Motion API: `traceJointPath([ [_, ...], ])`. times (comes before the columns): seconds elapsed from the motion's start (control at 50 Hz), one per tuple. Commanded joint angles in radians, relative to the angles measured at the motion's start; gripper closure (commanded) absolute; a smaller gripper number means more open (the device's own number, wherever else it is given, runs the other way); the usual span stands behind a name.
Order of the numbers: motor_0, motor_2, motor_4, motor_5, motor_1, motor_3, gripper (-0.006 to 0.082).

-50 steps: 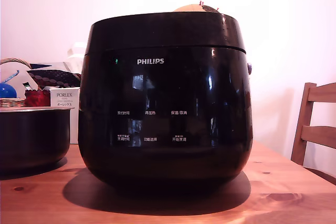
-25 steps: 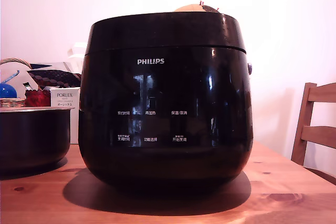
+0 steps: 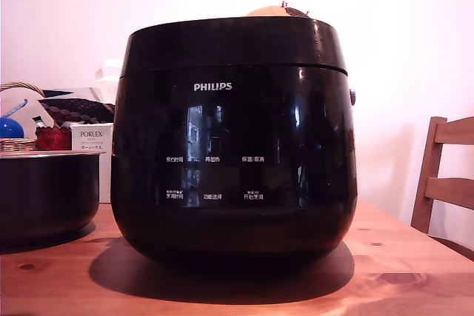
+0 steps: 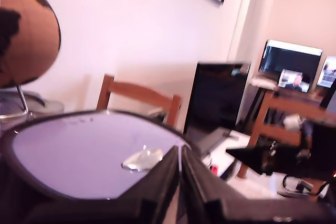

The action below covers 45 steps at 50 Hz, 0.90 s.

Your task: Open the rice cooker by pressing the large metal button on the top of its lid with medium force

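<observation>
Glossy black, the rice cooker (image 3: 233,146) sits on the wooden worktop (image 3: 400,271) with its lid (image 3: 235,42) down and seated, so you are on the approach and the press is not yet made. In the wrist view your gripper (image 4: 180,169) has its two dark fingers drawn together with only a hairline seam between them and nothing held, and it hangs short of the lid's near edge. Just ahead of the fingertips lies a small silvery patch, likely the metal button (image 4: 143,159), though blur keeps you from being sure. Your next move, as I judge it, is to carry the tips forward onto that patch and push straight down, firmly but not hard. Beyond the gripper stand a wooden chair (image 4: 137,98) and a pale wall; off to one side are lit screens (image 4: 291,71). In the exterior view a smaller black pot (image 3: 46,194) sits beside the cooker.
</observation>
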Motion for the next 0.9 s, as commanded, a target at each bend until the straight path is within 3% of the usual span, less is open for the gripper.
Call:
traceJointPath([
  [0.0,-0.052,0.024,-0.055,0.026,0.043,0.034,0.0788],
  [0.48,-0.346,0.135,-0.486,0.206,0.340,0.096,0.0788],
  [0.64,-0.403,0.182,-0.622,0.261,0.438,0.093,0.0788],
  [0.88,-0.441,0.235,-0.763,0.261,0.541,0.076,0.0788],
])
